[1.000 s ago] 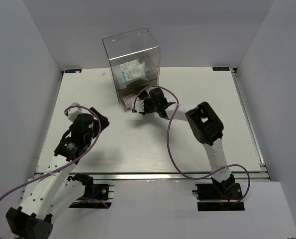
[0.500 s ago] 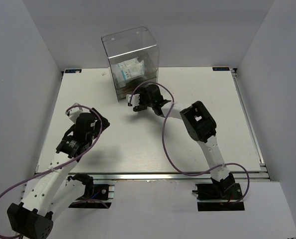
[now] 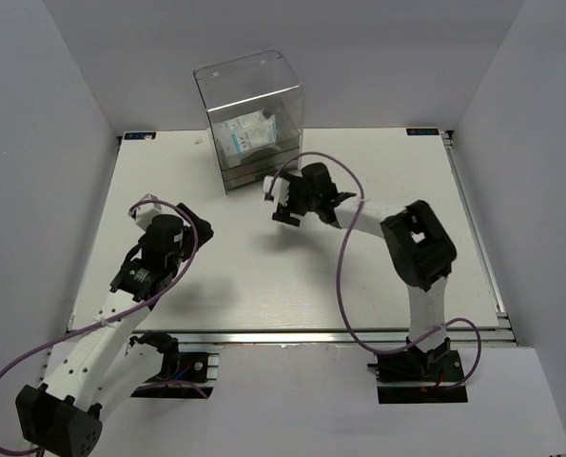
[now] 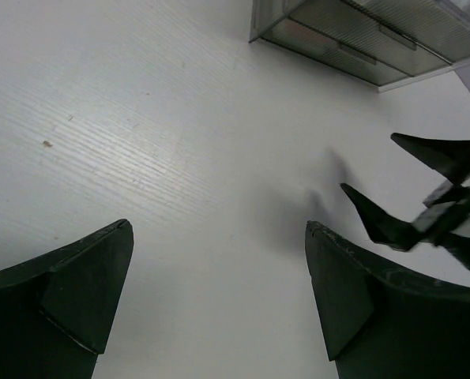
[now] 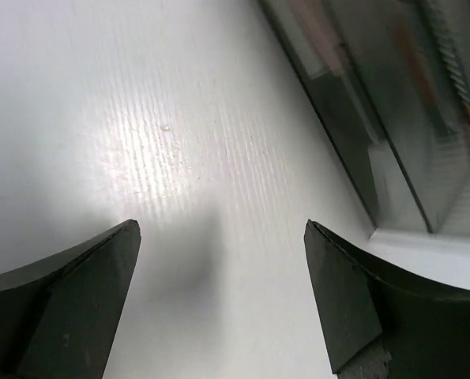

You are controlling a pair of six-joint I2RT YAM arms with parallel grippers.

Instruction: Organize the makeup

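Observation:
The makeup that shows is inside the tall clear drawer box (image 3: pixel 250 114) at the back of the table. White packets with blue print (image 3: pixel 245 133) lie in its upper part. In the right wrist view a reddish stick (image 5: pixel 309 24) shows dimly through the box's (image 5: pixel 392 126) lower wall. My right gripper (image 3: pixel 277 202) (image 5: pixel 221 229) hangs open just in front and to the right of the box, with nothing between its fingers. Further left, over bare table, my left gripper (image 3: pixel 191 228) (image 4: pixel 219 229) is wide open and empty. It sees the box (image 4: pixel 361 39) and the right gripper's fingers (image 4: pixel 377 221).
The white table (image 3: pixel 225 276) is walled on the left, back and right. A metal rail (image 3: pixel 283 335) runs along its near edge. The right arm's purple cable (image 3: pixel 344 286) loops over the table's middle.
The box's bottom drawer, pulled out a second ago, is now pushed in. My right gripper has opened and drawn back to the right of the box. The left arm barely shifted.

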